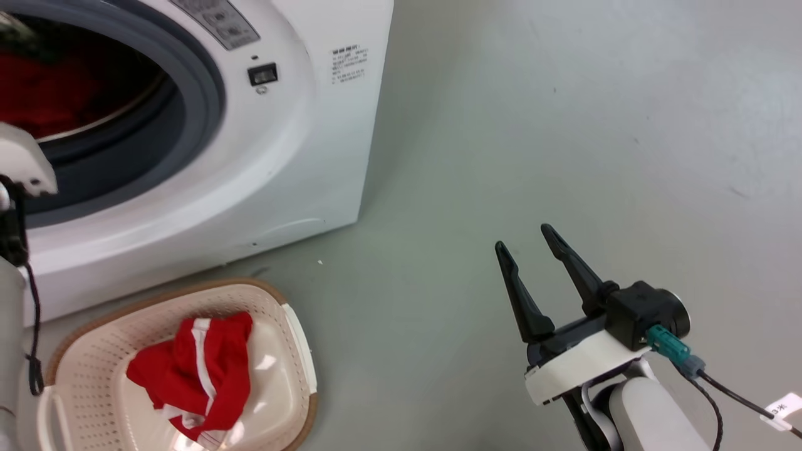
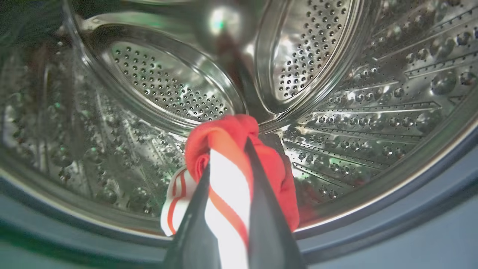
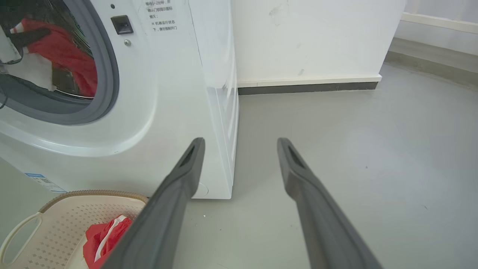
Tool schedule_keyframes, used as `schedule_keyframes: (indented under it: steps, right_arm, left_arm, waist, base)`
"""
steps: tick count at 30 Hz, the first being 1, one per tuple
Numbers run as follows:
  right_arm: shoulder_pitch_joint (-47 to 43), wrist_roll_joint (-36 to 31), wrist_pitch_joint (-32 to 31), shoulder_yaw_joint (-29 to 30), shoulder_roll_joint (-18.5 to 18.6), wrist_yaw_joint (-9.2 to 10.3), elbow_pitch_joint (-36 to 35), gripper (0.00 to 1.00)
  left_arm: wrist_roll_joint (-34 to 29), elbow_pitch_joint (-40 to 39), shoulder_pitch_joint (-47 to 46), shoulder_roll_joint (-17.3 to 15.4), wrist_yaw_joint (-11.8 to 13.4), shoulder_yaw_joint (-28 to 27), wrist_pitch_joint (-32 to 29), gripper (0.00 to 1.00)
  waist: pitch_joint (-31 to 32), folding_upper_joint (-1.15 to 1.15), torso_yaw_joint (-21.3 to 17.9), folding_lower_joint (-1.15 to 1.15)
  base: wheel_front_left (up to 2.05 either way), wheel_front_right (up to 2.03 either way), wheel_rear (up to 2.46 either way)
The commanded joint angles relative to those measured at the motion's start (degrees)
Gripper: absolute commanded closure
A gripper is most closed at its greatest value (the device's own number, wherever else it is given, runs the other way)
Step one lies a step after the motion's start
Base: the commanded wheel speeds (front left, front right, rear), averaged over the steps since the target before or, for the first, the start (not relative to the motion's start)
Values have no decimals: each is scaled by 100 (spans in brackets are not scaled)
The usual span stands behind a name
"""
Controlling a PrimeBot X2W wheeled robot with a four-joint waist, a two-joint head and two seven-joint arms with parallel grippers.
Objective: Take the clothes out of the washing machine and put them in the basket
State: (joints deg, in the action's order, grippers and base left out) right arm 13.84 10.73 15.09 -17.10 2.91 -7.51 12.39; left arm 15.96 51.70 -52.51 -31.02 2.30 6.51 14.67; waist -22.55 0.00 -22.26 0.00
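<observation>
Left hand is inside the washing machine, its two fingers pinching a bunched red garment whose white stripe runs lengthwise between them, along the line of the fingers. The bundle droops on both sides of the fingertips and looks lifted off the perforated drum beyond it. The grey seal lies just behind and beneath the hand, so the likely next move is a straight pull backward over that lip, then downward. The basket sits on the floor close against the machine's front, below and behind the hand, with another red-and-white garment already lying in it. The red cloth inside the door opening is the held garment, so I judge the task partly done. Right hand hangs well off to the side with fingers spread and nothing between them, farther from both the drum and the basket. Around it is bare grey floor, running to a white wall.
</observation>
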Motion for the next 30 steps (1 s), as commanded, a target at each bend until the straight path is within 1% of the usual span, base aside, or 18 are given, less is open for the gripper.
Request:
schedule_keyframes:
  steps: [1,9,15,20,23,24,30]
  right_arm:
    - [-89,-89,7,45,-6,4,36,0]
    - [-322,-169,-89,220,-6,4,-6,0]
    - [-517,-224,-187,363,-6,4,-67,0]
    - [-629,-269,-267,455,-6,4,-147,0]
    - [-725,-306,-311,541,-6,4,-194,0]
    - [-725,-306,-311,541,-6,4,-194,0]
    - [-842,-351,-397,633,-5,4,-305,0]
  left_arm:
    - [61,-94,189,74,18,-63,46,100]
    - [163,-1147,1125,376,13,-449,65,100]
    - [171,-1752,1745,623,-40,-550,65,100]
    - [209,-2271,2158,768,-51,-520,63,100]
    - [245,-2668,2424,864,-28,-439,-65,100]
    - [245,-2668,2424,864,-28,-439,-65,100]
    - [242,-3777,3104,997,153,-308,-461,100]
  waist:
    - [311,0,159,0]
    - [819,0,438,0]
    - [1102,0,687,0]
    - [1244,0,876,0]
    - [1346,0,1009,0]
    - [1346,0,1009,0]
    - [1464,0,1208,0]
  base:
    - [0,0,0]
    - [0,0,0]
    - [0,0,0]
    - [0,0,0]
    - [0,0,0]
    - [0,0,0]
    - [0,0,0]
